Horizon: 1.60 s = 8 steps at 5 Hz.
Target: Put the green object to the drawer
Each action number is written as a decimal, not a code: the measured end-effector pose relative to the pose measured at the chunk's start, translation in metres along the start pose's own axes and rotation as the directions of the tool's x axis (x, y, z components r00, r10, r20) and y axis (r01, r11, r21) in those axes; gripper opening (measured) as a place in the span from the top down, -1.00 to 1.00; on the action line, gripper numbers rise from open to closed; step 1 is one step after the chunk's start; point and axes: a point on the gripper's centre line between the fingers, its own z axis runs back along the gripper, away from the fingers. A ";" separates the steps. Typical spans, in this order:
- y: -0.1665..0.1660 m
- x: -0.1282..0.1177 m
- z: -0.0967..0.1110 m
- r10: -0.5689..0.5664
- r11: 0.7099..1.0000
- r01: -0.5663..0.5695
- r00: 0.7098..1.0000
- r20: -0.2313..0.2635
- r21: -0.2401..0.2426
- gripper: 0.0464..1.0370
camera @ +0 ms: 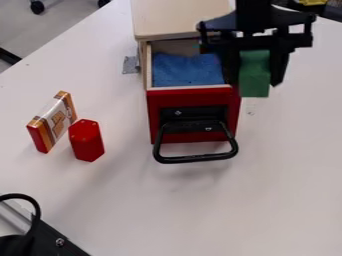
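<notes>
You have the gripper (256, 81) clamped on the green block (254, 74), which stands upright between its two fingers, with its lower end exposed to your inspection. Above the gripper, the arm is cut off by the top edge of the view, and how high the block hangs over the table (280, 165) cannot be determined. The gripper's dark body covers the far corner of the drawer (194, 102) nearest to it, together with part of the wooden cabinet (180, 20) behind; the cabinet's far end is also cut off. Note the small gray metal bracket at the cabinet's left side. The drawer, immediately to the left of the gripper in your view, is pulled out and open at the top. It contains a blue cloth (187, 70), spread over the visible part of its floor, the edge nearest the gripper partly masked. The red front carries a black handle (197, 159), lower than the gripper and to its left. You will find the block in line with the drawer's side wall, just outside it as seen; whether they touch cannot be told. Farther left of the gripper, across the drawer, a red hexagonal piece (87, 141) stands near a tilted box (52, 121) with an orange and white face. Farthest off, at the lower left, a black device (43, 240) is cropped by the edge.
</notes>
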 end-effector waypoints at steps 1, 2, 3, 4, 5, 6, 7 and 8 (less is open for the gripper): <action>0.006 0.012 0.009 0.018 1.000 -0.018 1.000 0.009 -0.002 -0.10; 0.017 0.028 0.010 0.029 0.999 -0.028 1.000 -0.004 0.029 -0.10; 0.029 0.038 0.012 0.045 0.997 -0.045 0.999 0.004 0.056 -0.10; 0.045 0.044 0.007 0.072 0.994 -0.071 0.997 -0.017 0.087 -0.10; 0.058 0.049 -0.002 0.099 0.989 -0.094 0.995 -0.034 0.116 -0.10; 0.066 0.057 -0.019 0.124 0.982 -0.117 0.992 -0.037 0.146 -0.26; 0.069 0.059 -0.026 0.130 0.981 -0.127 0.991 -0.010 0.149 -0.82; 0.067 0.057 -0.027 0.123 0.979 -0.119 0.992 -0.009 0.163 -0.93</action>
